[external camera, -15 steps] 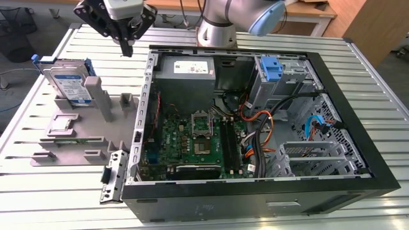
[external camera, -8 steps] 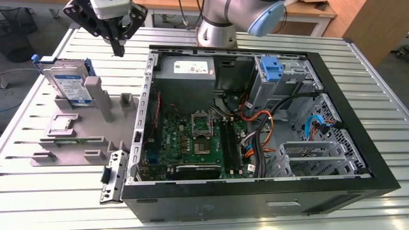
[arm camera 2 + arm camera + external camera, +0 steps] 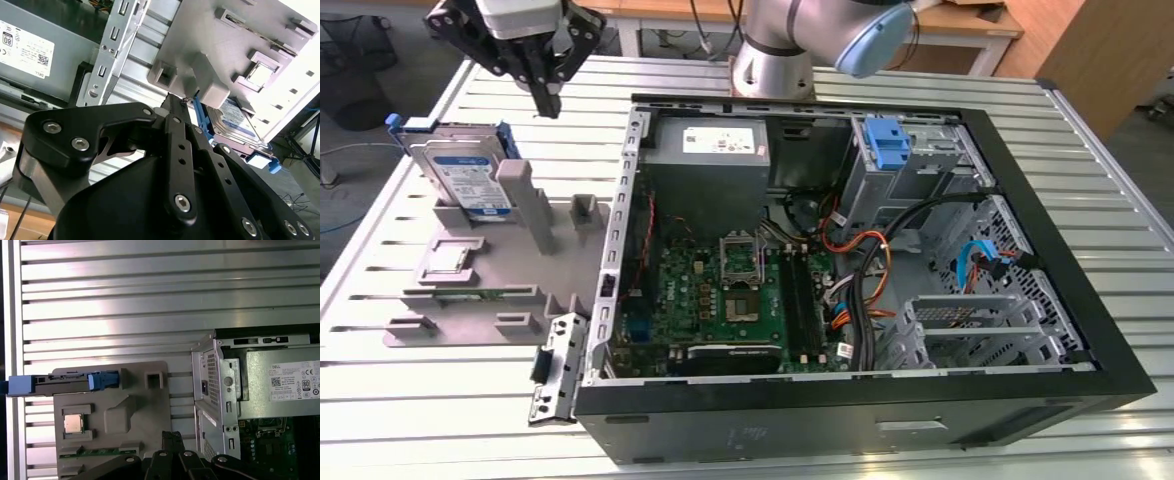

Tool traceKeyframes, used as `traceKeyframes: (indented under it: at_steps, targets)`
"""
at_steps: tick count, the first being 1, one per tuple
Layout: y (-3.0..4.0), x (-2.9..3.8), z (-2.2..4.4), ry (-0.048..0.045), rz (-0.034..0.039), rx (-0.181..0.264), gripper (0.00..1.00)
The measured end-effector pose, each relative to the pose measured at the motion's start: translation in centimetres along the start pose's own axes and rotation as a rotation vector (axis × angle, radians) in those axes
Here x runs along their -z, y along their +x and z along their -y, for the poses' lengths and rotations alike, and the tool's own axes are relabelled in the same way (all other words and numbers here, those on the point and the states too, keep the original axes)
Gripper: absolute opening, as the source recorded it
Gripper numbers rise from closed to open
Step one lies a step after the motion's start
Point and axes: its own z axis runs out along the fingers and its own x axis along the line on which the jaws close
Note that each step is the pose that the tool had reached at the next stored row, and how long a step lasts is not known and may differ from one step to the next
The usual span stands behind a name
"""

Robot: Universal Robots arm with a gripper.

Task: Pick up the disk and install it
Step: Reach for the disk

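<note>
None of the task is done: the disk (image 3: 460, 172) stands on edge in the grey fixture (image 3: 507, 270) at the exterior view's left, outside the open computer case (image 3: 854, 420). The gripper (image 3: 550, 105) hangs just above and beside the disk, fingers drawn together, holding nothing. Cables (image 3: 881, 250) crowd the case interior beside the drive cages; likely obstruction.

One disk (image 3: 464, 172), one computer case (image 3: 787, 425)

Disk (image 3: 460, 172) upright on fixture (image 3: 507, 300), at the exterior view's left of case (image 3: 761, 425)
</note>
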Motion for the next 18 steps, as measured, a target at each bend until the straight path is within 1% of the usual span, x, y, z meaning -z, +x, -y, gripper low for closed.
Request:
traceKeyframes:
  at_steps: [6,18]
  targets:
    - [1.31,0.00,0.10,0.0000,0.0000,0.000,0.10]
    - [4.28,-0.02,0.33,0.0000,0.0002,0.000,0.10]
